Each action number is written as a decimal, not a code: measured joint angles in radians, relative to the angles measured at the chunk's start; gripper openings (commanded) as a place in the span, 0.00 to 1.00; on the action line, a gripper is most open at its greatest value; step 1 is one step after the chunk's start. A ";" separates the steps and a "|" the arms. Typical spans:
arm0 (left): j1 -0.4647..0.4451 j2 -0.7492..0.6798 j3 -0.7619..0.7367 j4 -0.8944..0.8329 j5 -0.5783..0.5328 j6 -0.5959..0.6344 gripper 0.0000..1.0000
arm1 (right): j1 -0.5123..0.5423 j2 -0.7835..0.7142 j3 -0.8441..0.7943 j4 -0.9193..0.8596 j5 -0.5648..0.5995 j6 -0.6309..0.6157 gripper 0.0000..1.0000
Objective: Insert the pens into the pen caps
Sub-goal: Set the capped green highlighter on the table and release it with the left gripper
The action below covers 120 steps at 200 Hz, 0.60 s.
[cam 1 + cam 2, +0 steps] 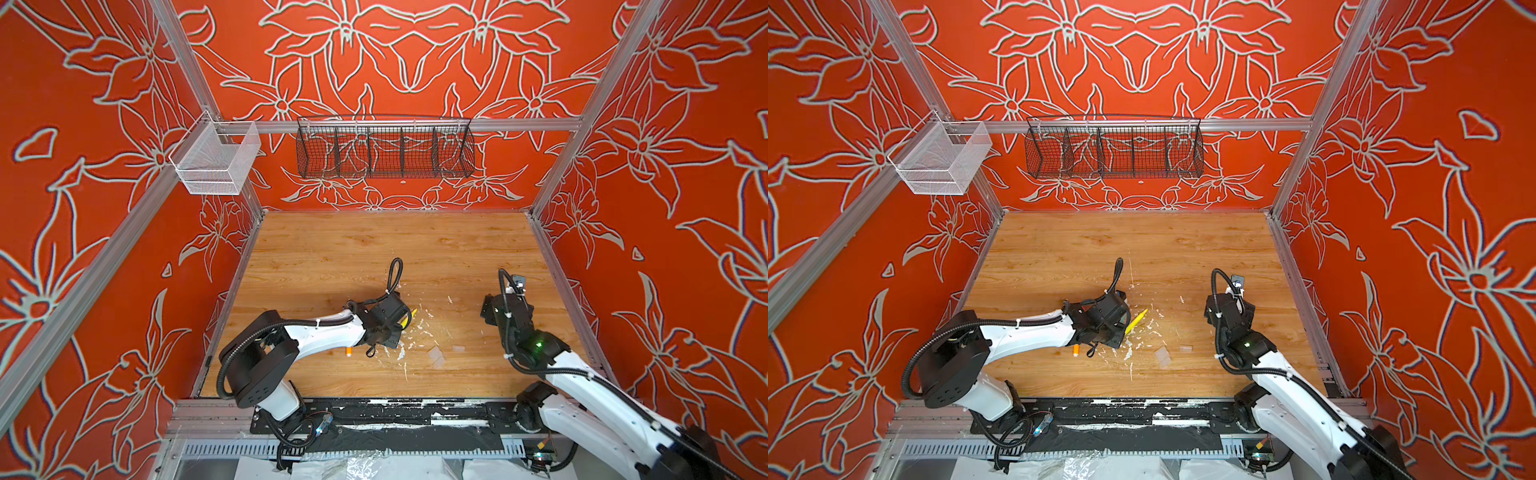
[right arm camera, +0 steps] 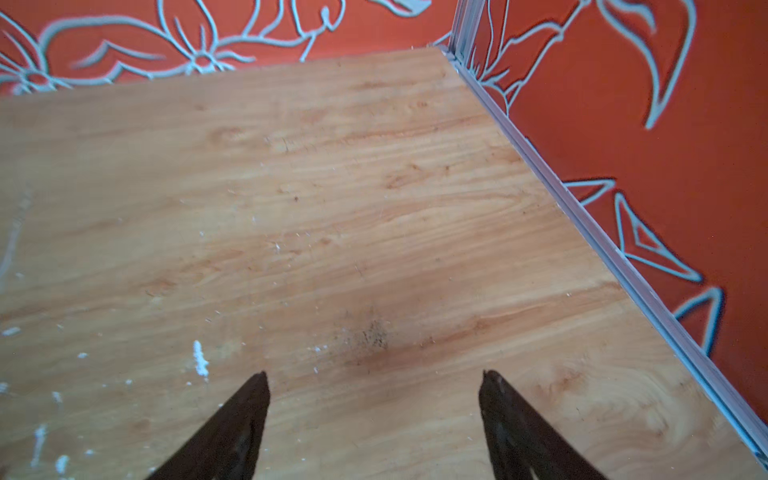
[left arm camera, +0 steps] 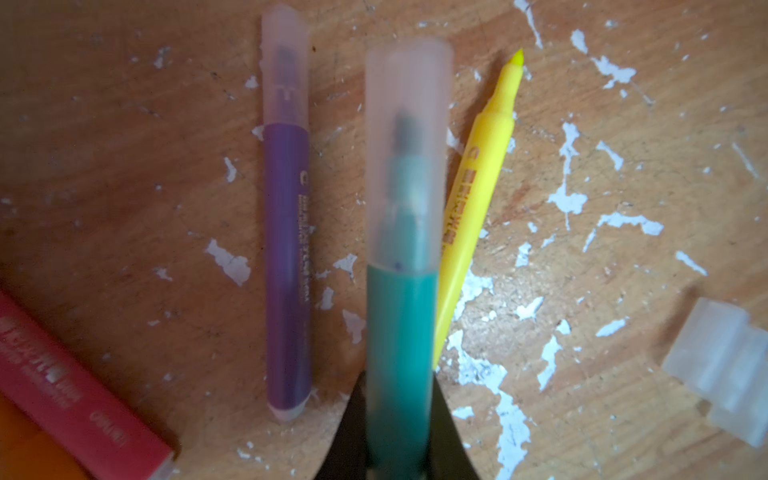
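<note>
My left gripper (image 3: pixel 398 376) is shut on the green pen (image 3: pixel 401 345), which carries a clear cap (image 3: pixel 409 145) over its tip and hangs above the table. In the left wrist view, a purple pen (image 3: pixel 287 266) lies beside it with a clear cap (image 3: pixel 285 66) on. On the other side lies an uncapped yellow pen (image 3: pixel 473 187), also seen in both top views (image 1: pixel 409 316) (image 1: pixel 1136 321). Pink (image 3: pixel 70 386) and orange (image 3: pixel 25 449) pens show at a corner. Loose clear pen caps (image 3: pixel 723 365) lie apart. My right gripper (image 2: pixel 375 374) is open over bare wood.
White paint flecks (image 3: pixel 567 199) scar the wooden table (image 1: pixel 374 249). An orange pen end (image 1: pixel 348 351) pokes out under the left arm. Loose caps (image 1: pixel 436 356) lie between the arms. A black wire basket (image 1: pixel 384 151) and a white mesh basket (image 1: pixel 216 160) hang on the frame.
</note>
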 measured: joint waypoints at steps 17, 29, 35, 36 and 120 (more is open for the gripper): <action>0.000 0.035 0.032 -0.010 0.008 0.008 0.00 | -0.002 0.019 0.000 0.020 -0.005 -0.001 0.81; 0.000 0.067 0.061 -0.018 0.009 0.015 0.00 | -0.002 0.019 0.000 0.032 -0.006 -0.002 0.82; 0.000 0.085 0.078 -0.023 0.008 0.018 0.00 | -0.002 0.019 0.000 0.039 -0.006 -0.003 0.82; 0.000 0.087 0.080 -0.024 0.008 0.019 0.00 | -0.002 0.019 0.000 0.040 -0.007 -0.003 0.82; 0.000 0.204 0.245 -0.094 0.014 0.076 0.32 | -0.003 -0.037 -0.011 0.070 -0.032 -0.007 0.82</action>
